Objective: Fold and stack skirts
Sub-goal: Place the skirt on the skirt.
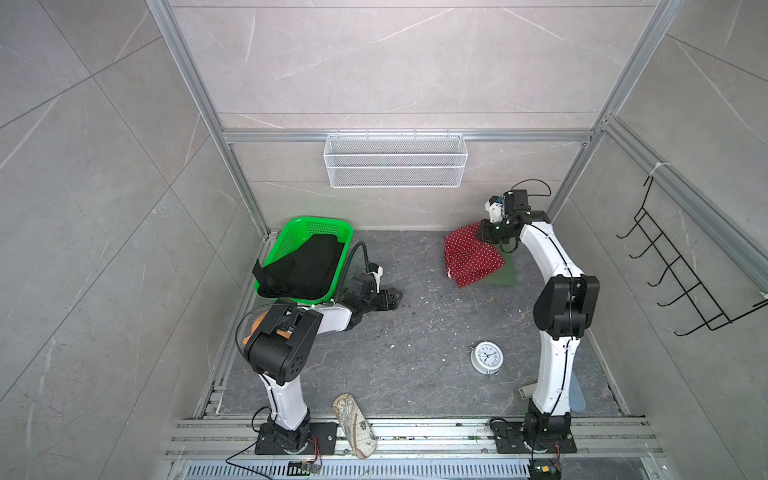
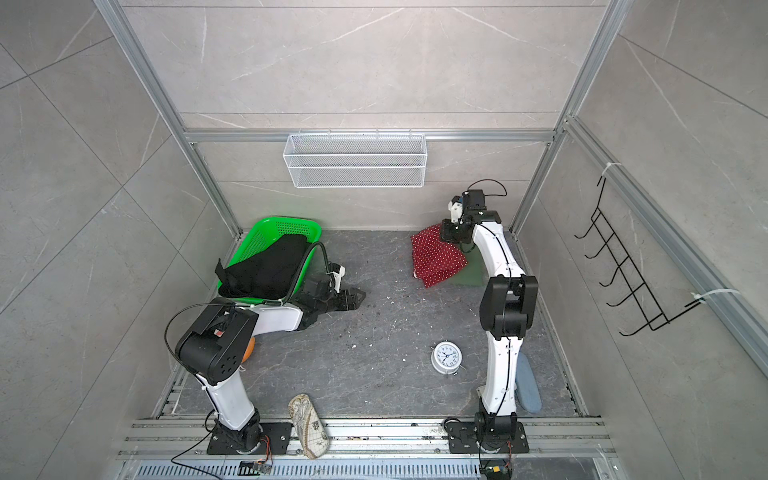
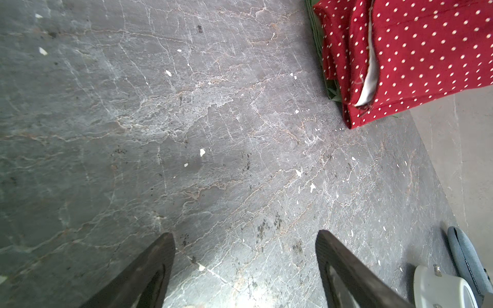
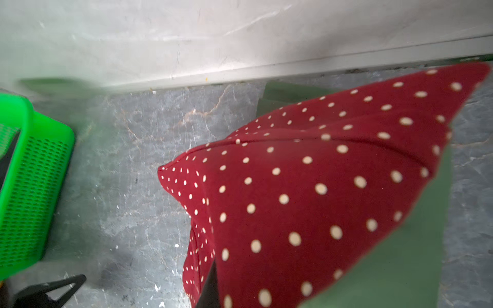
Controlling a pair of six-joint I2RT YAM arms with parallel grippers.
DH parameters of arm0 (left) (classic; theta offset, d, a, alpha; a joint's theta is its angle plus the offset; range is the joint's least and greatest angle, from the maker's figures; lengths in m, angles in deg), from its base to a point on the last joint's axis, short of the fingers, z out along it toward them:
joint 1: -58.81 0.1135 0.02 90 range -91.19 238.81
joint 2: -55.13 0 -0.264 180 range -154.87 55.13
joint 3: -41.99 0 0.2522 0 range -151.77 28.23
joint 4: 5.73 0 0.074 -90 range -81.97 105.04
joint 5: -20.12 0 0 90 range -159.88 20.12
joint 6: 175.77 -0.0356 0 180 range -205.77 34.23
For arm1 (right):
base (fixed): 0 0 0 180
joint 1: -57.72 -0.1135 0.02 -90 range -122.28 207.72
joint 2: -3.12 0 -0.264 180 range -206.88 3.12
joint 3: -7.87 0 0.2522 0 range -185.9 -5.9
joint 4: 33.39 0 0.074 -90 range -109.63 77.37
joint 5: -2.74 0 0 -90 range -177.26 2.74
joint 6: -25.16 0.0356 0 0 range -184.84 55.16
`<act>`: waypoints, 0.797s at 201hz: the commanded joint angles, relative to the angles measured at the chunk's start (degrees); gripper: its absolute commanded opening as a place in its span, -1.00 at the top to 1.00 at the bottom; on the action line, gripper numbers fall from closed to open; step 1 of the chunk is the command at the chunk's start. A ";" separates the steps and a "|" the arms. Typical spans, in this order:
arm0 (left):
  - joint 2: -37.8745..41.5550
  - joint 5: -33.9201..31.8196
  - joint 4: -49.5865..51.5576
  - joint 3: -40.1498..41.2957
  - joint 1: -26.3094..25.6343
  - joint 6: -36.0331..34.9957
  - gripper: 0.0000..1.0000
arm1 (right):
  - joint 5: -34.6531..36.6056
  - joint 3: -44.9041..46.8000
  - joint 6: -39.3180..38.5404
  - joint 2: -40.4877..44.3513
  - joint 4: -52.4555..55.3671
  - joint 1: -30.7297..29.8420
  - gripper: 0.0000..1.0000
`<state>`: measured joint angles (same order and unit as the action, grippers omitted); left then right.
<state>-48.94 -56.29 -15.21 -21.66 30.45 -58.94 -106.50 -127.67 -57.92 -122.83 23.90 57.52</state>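
**Twin white-and-black arms on bolted plates**

The left arm and right arm share one build: smooth white shells on the long links and bulky black housings at the joints. The left elbow housing shows a cluster of small round holes on its side. A thin black cable runs along the right arm's white shell, held by small ties. A thicker black hose arcs over the left wrist. White camera mounts sit at the wrists. Each arm stands on a black square base plate with screws near its corners. The left tool has dark, tapering fingers with cut-out windows.
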 commanded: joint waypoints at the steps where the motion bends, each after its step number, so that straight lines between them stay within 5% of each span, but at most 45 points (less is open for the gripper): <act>1: 1.37 -0.17 -0.05 0.15 -0.12 -0.64 -0.71 | -4.28 -1.38 2.24 -1.23 -3.84 1.37 1.00; 107: 0.59 1.05 0.04 -0.03 -0.81 0.50 -0.70 | -5.11 -4.68 0.87 -12.89 -3.82 8.70 1.00; 160: -1.79 2.04 0.04 -2.22 -1.61 0.96 -0.69 | -5.95 -8.93 1.91 -17.07 -0.33 11.31 0.43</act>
<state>-49.73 -55.74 -14.25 -21.70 29.38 -58.66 -111.16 -133.90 -56.44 -138.06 21.95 67.85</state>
